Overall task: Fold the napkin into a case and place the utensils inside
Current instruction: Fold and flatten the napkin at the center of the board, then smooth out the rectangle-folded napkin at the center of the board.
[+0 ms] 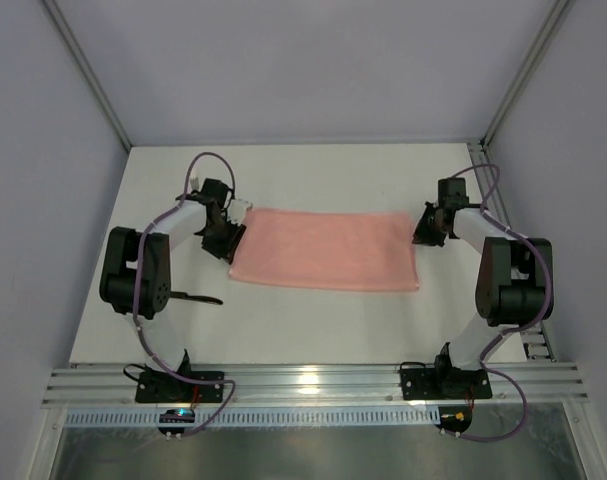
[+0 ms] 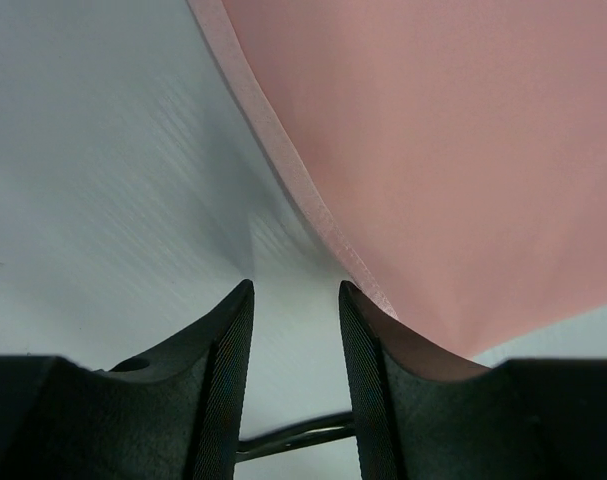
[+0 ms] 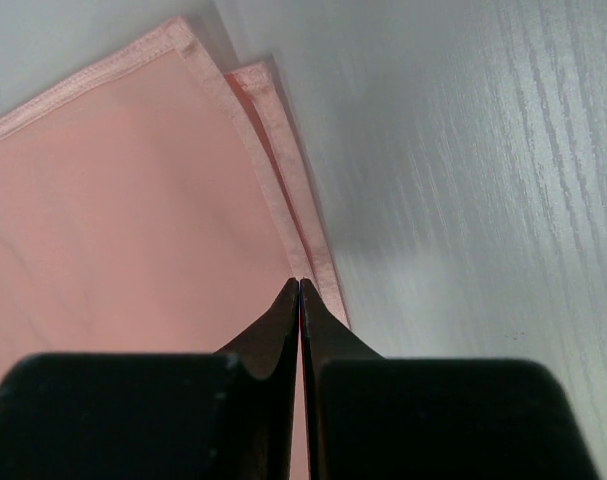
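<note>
The salmon-pink napkin [image 1: 328, 249] lies flat on the white table, folded into a wide rectangle of two layers. Its right edges are slightly offset in the right wrist view [image 3: 133, 200]. My left gripper [image 1: 228, 240] is open and empty at the napkin's left edge [image 2: 463, 150]. Its right finger rests over the cloth's corner, and the gap [image 2: 295, 290] is over bare table. My right gripper [image 1: 429, 228] is shut, its tips [image 3: 300, 283] at the hem of the napkin's right edge. A slim black utensil [image 1: 198, 297] lies by the left arm and also shows in the left wrist view [image 2: 293, 435]. No second utensil can be told apart.
The white table [image 1: 313, 330] ends at a metal rail [image 1: 313, 382] in front. Grey walls stand at the back and both sides. Purple cables loop over both arms.
</note>
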You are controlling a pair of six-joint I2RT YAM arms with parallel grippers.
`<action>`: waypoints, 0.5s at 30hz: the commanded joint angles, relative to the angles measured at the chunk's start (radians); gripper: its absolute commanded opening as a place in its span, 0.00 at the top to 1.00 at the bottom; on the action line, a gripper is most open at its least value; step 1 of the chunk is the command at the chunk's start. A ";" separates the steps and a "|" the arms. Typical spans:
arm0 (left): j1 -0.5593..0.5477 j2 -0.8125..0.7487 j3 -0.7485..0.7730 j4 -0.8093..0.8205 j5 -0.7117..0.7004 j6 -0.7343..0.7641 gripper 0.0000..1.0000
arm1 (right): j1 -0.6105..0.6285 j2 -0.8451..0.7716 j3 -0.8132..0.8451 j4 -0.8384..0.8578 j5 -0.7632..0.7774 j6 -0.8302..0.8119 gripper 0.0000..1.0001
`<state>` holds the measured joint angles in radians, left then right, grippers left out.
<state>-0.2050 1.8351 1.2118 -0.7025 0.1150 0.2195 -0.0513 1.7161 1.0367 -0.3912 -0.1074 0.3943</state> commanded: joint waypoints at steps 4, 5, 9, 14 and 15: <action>0.015 -0.073 0.009 0.015 0.031 0.011 0.57 | 0.005 -0.101 -0.027 -0.017 -0.021 -0.005 0.96; 0.022 -0.068 0.040 0.030 0.023 0.001 0.57 | 0.005 -0.099 -0.024 -0.017 -0.020 -0.015 0.96; 0.041 0.015 0.158 0.078 0.000 -0.040 0.64 | 0.004 -0.038 0.091 -0.008 -0.025 -0.075 0.87; 0.041 0.162 0.314 0.106 -0.006 -0.080 0.67 | 0.004 0.068 0.224 0.014 0.001 -0.117 0.75; 0.041 0.186 0.362 0.104 -0.003 -0.088 0.67 | 0.004 0.086 0.241 0.020 -0.003 -0.121 0.75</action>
<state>-0.1680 1.9472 1.4902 -0.6415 0.1146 0.1749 -0.0517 1.7630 1.2003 -0.4099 -0.1200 0.3187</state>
